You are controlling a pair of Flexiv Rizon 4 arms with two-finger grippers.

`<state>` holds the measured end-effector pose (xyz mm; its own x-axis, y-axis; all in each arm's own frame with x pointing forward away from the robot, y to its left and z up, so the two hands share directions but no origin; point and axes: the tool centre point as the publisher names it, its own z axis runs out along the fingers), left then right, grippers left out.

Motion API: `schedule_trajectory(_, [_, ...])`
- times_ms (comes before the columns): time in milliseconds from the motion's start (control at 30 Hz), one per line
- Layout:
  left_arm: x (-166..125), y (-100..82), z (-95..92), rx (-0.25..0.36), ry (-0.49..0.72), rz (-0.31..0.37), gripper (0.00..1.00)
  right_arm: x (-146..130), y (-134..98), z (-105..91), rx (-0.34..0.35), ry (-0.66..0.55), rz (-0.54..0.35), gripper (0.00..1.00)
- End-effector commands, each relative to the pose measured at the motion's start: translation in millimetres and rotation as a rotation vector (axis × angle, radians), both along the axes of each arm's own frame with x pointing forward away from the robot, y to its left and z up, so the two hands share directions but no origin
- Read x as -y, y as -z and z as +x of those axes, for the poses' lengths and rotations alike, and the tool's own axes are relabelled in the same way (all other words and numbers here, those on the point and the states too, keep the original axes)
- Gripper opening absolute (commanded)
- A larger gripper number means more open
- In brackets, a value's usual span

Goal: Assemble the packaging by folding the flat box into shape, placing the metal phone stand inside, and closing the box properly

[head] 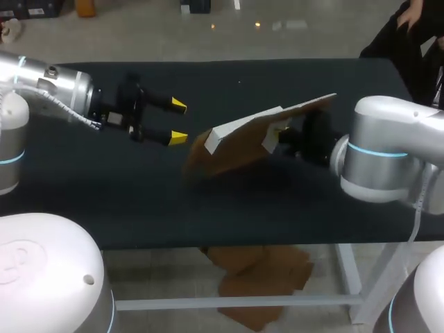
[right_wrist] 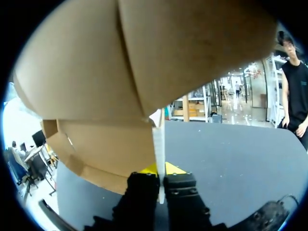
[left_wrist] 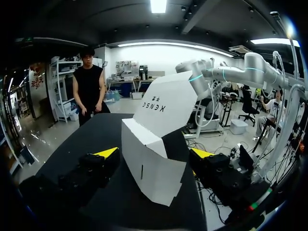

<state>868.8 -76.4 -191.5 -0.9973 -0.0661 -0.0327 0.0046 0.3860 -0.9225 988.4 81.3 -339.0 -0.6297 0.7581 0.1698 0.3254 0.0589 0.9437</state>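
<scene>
Flat box [head: 239, 142] clamped in right tool [right_wrist: 160, 169]; left tool [head: 178, 121] spread nearby

Setting: robotics lab, single test station. Evidence: two white-and-silver robot arms, left arm [head: 52, 87] and right arm [head: 378, 156], each with lit blue joint rings, stand at opposite sides of one black-topped table [head: 139, 208] on a bare white metal frame.
</scene>
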Motion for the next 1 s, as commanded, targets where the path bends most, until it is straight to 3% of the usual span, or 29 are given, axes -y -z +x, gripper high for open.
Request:
schedule_trajectory(33, [-4.9,-3.2,-3.9,-0.001,-0.010,0.006,1.00,12.3,2.3,4.3,0.034,-0.077,0.074,0.00])
schedule_trajectory(700, [-22.2,-6.8,0.6,-0.008,-0.045,0.039,1.00,10.9,-11.6,13.6,-0.099,-0.208,0.032,0.00])
schedule_trajectory(1000, [-29.6,-7.5,1.8,-0.021,-0.067,0.065,1.00,6.3,-17.8,18.1,-0.176,-0.240,-0.056,0.00])
